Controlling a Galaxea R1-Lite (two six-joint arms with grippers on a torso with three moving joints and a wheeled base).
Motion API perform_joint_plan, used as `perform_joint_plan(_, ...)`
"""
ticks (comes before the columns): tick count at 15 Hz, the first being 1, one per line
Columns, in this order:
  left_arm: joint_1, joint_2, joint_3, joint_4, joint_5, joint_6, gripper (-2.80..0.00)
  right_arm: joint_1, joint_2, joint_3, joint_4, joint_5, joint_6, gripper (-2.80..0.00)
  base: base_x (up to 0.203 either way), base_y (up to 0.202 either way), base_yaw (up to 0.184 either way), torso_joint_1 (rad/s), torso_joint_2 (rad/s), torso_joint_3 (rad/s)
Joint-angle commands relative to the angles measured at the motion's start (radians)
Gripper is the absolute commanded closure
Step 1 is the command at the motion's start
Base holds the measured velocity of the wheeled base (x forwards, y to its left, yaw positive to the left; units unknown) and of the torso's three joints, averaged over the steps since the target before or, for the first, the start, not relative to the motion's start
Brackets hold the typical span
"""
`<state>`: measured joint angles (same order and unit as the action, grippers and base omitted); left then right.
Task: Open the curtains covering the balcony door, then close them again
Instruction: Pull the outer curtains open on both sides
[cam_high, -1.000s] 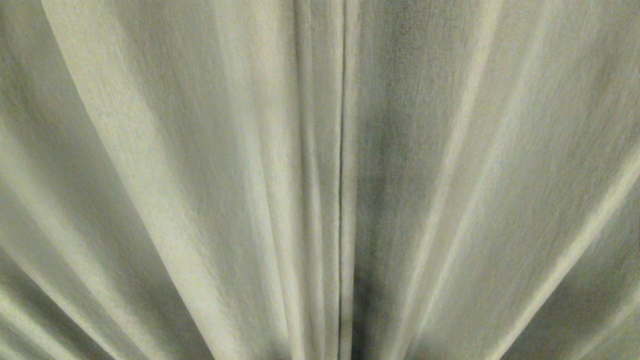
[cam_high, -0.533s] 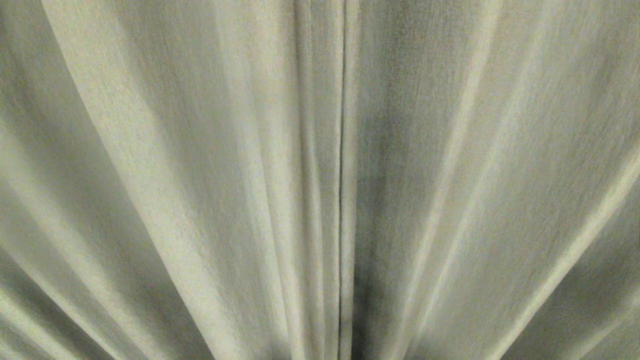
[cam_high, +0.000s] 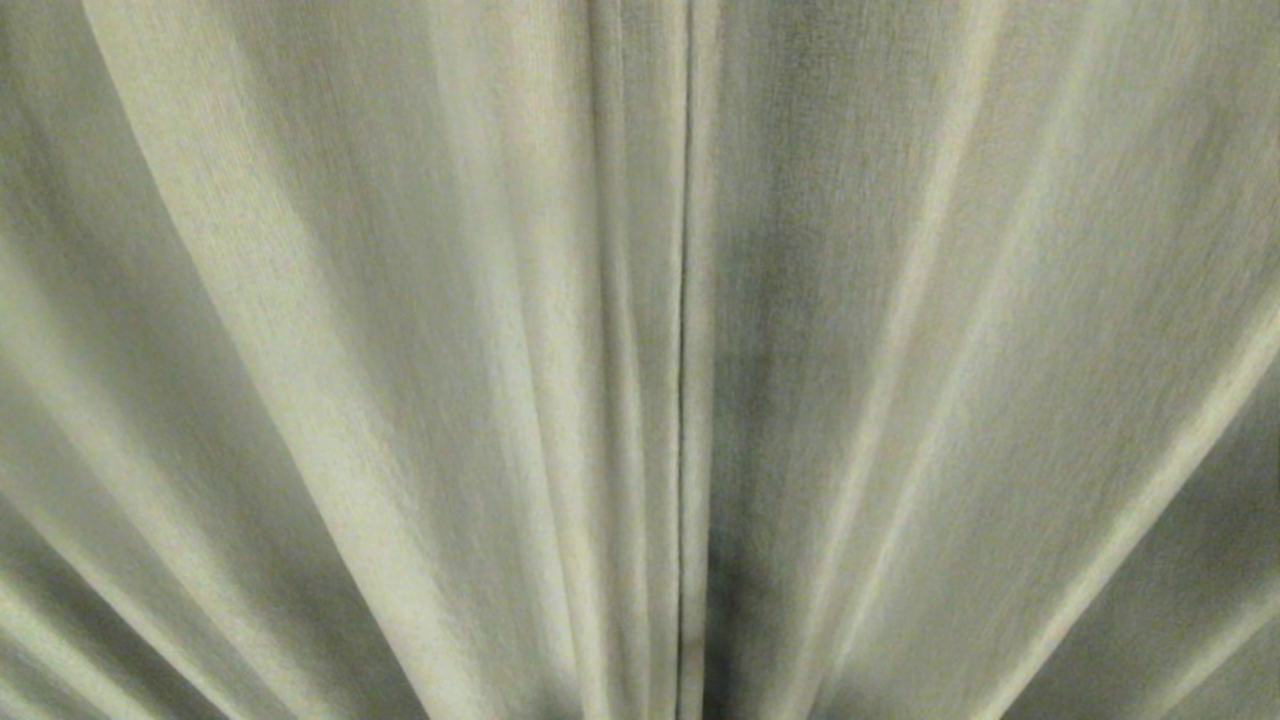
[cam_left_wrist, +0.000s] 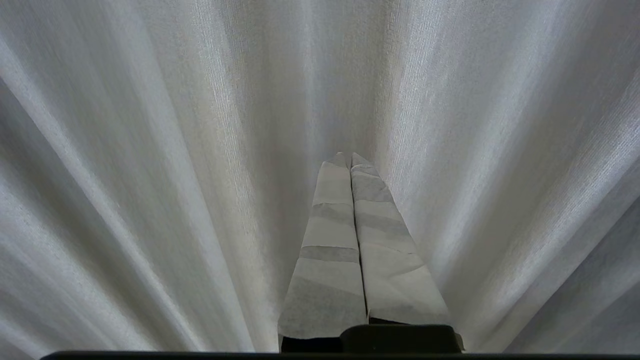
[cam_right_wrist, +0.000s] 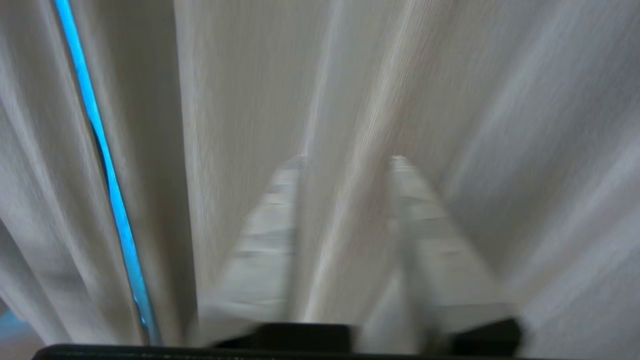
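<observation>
Right wrist view, nearest first: the right gripper (cam_right_wrist: 345, 160) points at the cloth with its two pale tape-wrapped fingers (cam_right_wrist: 270, 240) standing apart, a fold of fabric showing in the gap between them; the picture is blurred, so whether the tips touch the cloth cannot be told, and nothing is clamped. Beyond the fingers hang the tall pleated cream-beige woven curtains (cam_right_wrist: 240, 125), and off to one side of the gripper a thin bright blue slit (cam_right_wrist: 107, 175) runs along the line where two hemmed edges meet. In the left wrist view the left gripper (cam_left_wrist: 350, 156) is closed, its two tape-wrapped fingers (cam_left_wrist: 330, 250) pressed flat against each other along their whole length and holding nothing, with the tips aimed at a shaded valley between two pleats; contact with the fabric cannot be judged. The curtains (cam_left_wrist: 175, 150) fill everything behind it in broad vertical folds. In the head view neither arm appears; the curtains (cam_high: 300, 350) cover the whole picture, drawn fully together, and the two panels meet at a thin dark vertical seam (cam_high: 685, 350) a little right of the middle, with narrow hemmed edges on either side and pleats fanning outward toward both lower corners. The door behind is fully hidden.
</observation>
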<state>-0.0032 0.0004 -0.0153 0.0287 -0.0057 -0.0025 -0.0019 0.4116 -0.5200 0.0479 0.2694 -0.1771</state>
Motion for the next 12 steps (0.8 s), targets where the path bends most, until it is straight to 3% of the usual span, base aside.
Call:
perform_joint_plan(1, 0.000, 0.000, 0.000, 0.000, 0.000, -0.001, 0.00, 0.000, 0.082, -0.013, -0.037, 0.004, 0.007, -2.80, 0.000, 0.000, 0.000, 0.000, 0.00, 0.000)
perform_joint_plan(12, 0.000, 0.000, 0.000, 0.000, 0.000, -0.001, 0.00, -0.006, 0.470, -0.049, -0.372, -0.022, 0.051, -2.80, 0.000, 0.000, 0.000, 0.000, 0.00, 0.000)
